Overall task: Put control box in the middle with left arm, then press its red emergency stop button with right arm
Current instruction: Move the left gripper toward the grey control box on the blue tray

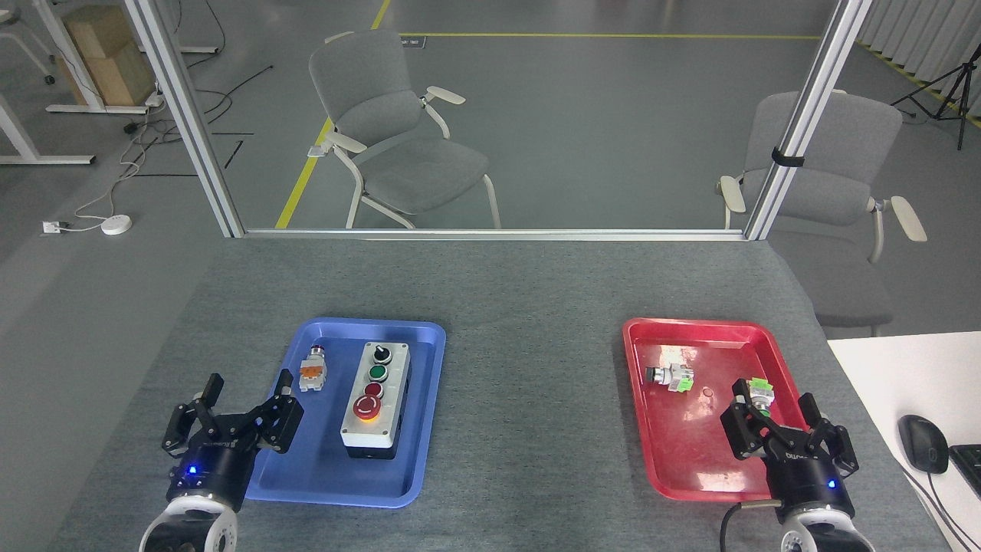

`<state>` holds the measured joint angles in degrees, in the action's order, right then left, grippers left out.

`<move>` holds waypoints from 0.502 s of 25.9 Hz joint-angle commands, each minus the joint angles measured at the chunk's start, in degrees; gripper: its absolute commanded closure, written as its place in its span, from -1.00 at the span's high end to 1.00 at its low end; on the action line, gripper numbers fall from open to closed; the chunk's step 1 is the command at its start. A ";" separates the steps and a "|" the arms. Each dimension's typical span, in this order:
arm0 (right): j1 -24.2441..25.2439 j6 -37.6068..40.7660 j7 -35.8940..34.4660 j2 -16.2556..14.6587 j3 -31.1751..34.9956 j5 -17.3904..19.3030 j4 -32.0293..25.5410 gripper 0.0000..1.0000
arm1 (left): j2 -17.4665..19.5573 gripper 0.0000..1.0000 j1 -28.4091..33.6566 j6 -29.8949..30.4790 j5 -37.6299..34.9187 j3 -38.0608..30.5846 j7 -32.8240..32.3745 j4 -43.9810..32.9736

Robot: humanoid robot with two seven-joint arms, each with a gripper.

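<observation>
Resting lengthwise in the blue tray (pixel 429 399), the control box (pixel 377 400) lies at about eight o'clock on the grey worktop (pixel 529 307), its red emergency stop button (pixel 369 405) at the near end; a small white-and-orange switch part (pixel 313 369) sits just beside it at its nine o'clock; the left end effector (pixel 234 414) hovers at the tray's near left corner, fingers spread wide, holding nothing; the right end effector (pixel 785 425) hangs over the red tray (pixel 690 460) at four o'clock, fingers splayed, empty, close to a green-tipped switch part (pixel 759 389); another switch part (pixel 670 376) lies at that tray's far end.
</observation>
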<state>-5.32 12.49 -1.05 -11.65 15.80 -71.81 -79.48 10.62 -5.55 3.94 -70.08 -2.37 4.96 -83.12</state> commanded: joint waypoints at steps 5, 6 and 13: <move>0.05 -0.01 0.09 -0.04 0.02 0.00 0.03 0.97 | 0.37 0.97 0.28 -0.07 -0.05 0.00 -0.12 -0.29; 0.05 -0.01 0.09 -0.04 0.02 0.00 0.03 0.97 | 0.46 0.98 0.63 0.37 -0.05 0.09 -0.04 -0.73; -0.04 0.08 0.09 -0.04 0.02 0.00 0.03 0.97 | 0.55 0.94 7.39 3.88 -2.25 1.58 -0.04 -5.03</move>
<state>-5.34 12.49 -0.96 -11.69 15.82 -71.81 -79.45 10.98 -1.66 6.33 -70.19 -1.90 4.86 -86.76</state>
